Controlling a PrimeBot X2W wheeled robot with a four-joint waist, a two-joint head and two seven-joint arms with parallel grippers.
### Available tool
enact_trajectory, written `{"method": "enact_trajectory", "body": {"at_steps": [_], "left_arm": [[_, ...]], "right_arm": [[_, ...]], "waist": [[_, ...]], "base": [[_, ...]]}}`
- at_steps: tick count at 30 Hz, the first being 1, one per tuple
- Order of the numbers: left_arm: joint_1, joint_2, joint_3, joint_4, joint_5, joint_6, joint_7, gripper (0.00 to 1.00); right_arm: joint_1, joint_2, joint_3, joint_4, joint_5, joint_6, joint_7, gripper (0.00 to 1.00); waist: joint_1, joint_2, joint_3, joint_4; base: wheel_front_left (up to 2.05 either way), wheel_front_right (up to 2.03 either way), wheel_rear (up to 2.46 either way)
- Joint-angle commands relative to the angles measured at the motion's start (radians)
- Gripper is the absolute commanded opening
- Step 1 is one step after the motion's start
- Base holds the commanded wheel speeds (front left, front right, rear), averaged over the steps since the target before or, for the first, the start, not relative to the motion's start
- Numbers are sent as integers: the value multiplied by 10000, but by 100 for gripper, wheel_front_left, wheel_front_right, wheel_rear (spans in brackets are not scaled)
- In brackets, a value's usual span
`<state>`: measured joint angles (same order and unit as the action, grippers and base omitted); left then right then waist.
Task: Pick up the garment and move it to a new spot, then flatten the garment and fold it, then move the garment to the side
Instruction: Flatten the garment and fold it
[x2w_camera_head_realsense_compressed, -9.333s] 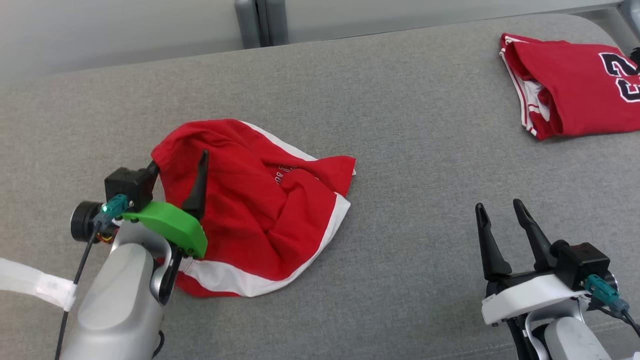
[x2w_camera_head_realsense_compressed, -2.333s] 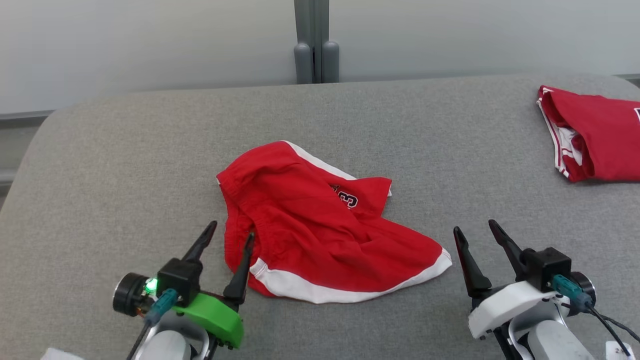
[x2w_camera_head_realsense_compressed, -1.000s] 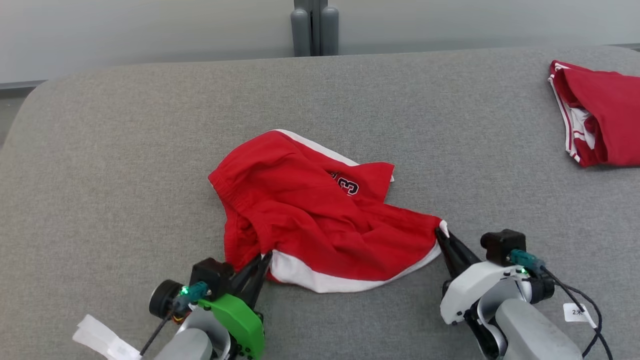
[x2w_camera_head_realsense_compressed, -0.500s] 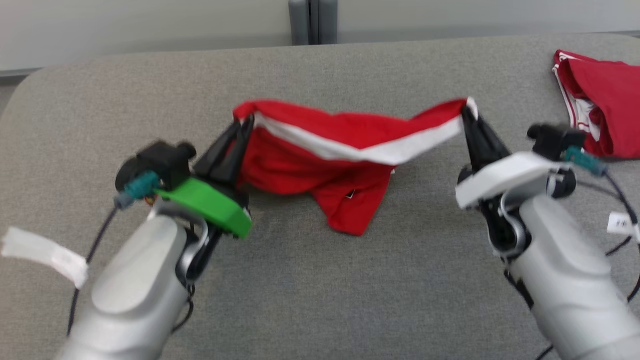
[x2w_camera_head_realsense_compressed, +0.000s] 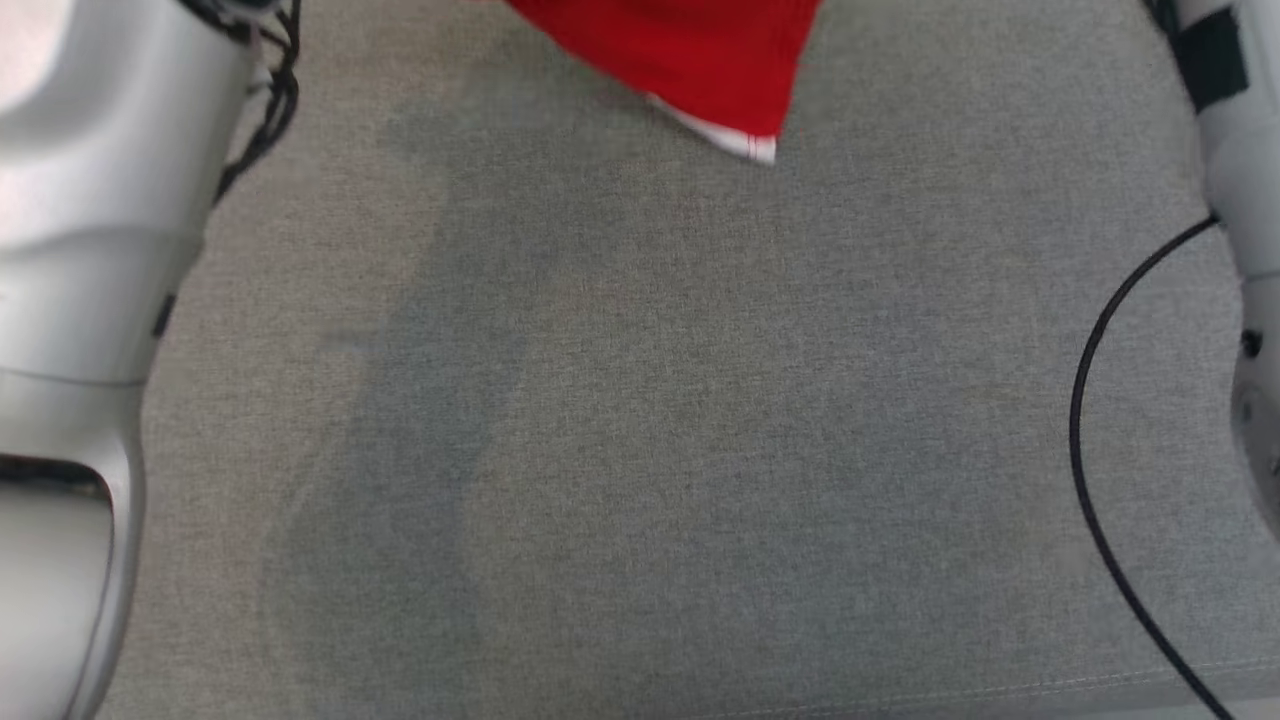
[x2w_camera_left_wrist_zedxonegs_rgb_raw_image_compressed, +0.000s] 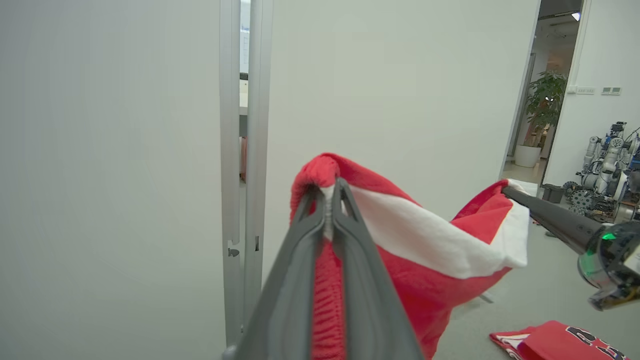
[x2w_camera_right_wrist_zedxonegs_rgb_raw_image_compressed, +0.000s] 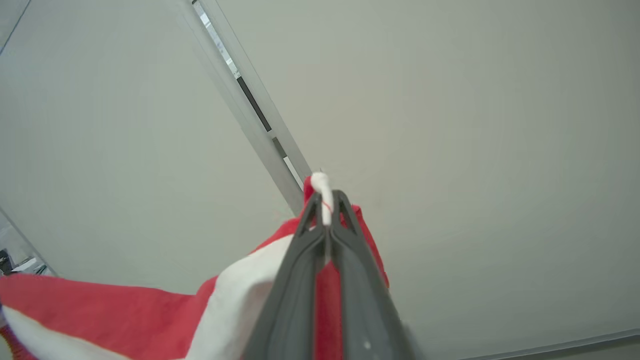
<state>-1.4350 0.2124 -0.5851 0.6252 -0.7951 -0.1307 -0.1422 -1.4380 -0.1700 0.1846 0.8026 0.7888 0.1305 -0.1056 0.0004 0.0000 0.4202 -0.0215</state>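
Observation:
The garment (x2w_camera_left_wrist_zedxonegs_rgb_raw_image_compressed: 430, 280) is a pair of red shorts with a white band, hanging in the air between my two grippers. In the left wrist view my left gripper (x2w_camera_left_wrist_zedxonegs_rgb_raw_image_compressed: 326, 186) is shut on its gathered red edge. My right gripper (x2w_camera_left_wrist_zedxonegs_rgb_raw_image_compressed: 510, 191) pinches the far white-edged corner. In the right wrist view my right gripper (x2w_camera_right_wrist_zedxonegs_rgb_raw_image_compressed: 327, 196) is shut on that white hem, and the garment (x2w_camera_right_wrist_zedxonegs_rgb_raw_image_compressed: 100, 310) sags away to the lower left. In the head view the garment's lower tip (x2w_camera_head_realsense_compressed: 700, 60) dangles above the grey surface (x2w_camera_head_realsense_compressed: 640, 450), between my pale forearms (x2w_camera_head_realsense_compressed: 80, 200).
A second red jersey (x2w_camera_left_wrist_zedxonegs_rgb_raw_image_compressed: 555, 345) lies folded at the lower right of the left wrist view. A pale wall with a metal post (x2w_camera_left_wrist_zedxonegs_rgb_raw_image_compressed: 245, 150) stands behind the garment. A black cable (x2w_camera_head_realsense_compressed: 1085, 420) loops beside my right forearm (x2w_camera_head_realsense_compressed: 1240, 150).
Both grippers have risen with the garment, lifting it off the grey surface and out of the top of the head view. The head view itself has shifted.

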Motion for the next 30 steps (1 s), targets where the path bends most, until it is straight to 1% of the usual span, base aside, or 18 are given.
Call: {"method": "enact_trajectory", "body": {"at_steps": [1,3,7,11,14,18,20,23,26,28,30], "left_arm": [[-531,13,-54,160,-56,0,-93,0],[-1344,-72,-152,464,-269,0,-182,0],[-2428,-56,-431,968,-526,0,-355,0],[-2805,-82,-656,1370,-875,0,-619,0],[-2375,33,-1101,1504,-1040,0,-739,0],[-1375,287,-1515,1409,-1413,0,-1020,0],[-625,427,-1825,1199,-1454,0,-1119,0],[785,700,-1958,776,-1552,0,-1224,0],[2256,852,-1491,107,-1242,0,-1234,0],[3420,781,-918,-452,-922,68,-1231,0],[4613,711,-541,-960,-543,124,-1222,0]], "right_arm": [[-473,-17,1,221,-119,0,18,0],[-1333,-46,82,591,-326,0,-53,0],[-2399,27,235,1178,-540,0,-206,0],[-2804,113,380,1632,-473,0,-403,0],[-2495,112,532,1890,-328,0,-484,0],[-1538,55,828,1909,39,0,-719,0],[-873,-16,1102,1744,201,0,-804,0],[488,-217,1537,1388,565,0,-910,0],[1854,-410,1984,875,974,0,-991,0],[2889,-683,2288,365,1226,0,-1073,0],[3985,-997,2607,-107,1470,-1,-1148,0]], "waist": [[-4,0,745,-282],[-4,0,854,-327],[-4,0,994,-408],[-4,0,1094,-455],[-4,0,1162,-454],[-4,0,1116,-506],[-4,0,1039,-544],[-4,0,807,-577],[-4,0,464,-585],[-4,0,177,-507],[-4,0,-155,-438]], "base": [[0,0,0],[0,0,0],[0,0,0],[0,0,0],[0,0,0],[0,0,0],[0,0,0],[0,0,0],[0,0,0],[0,0,0],[0,0,0]]}}
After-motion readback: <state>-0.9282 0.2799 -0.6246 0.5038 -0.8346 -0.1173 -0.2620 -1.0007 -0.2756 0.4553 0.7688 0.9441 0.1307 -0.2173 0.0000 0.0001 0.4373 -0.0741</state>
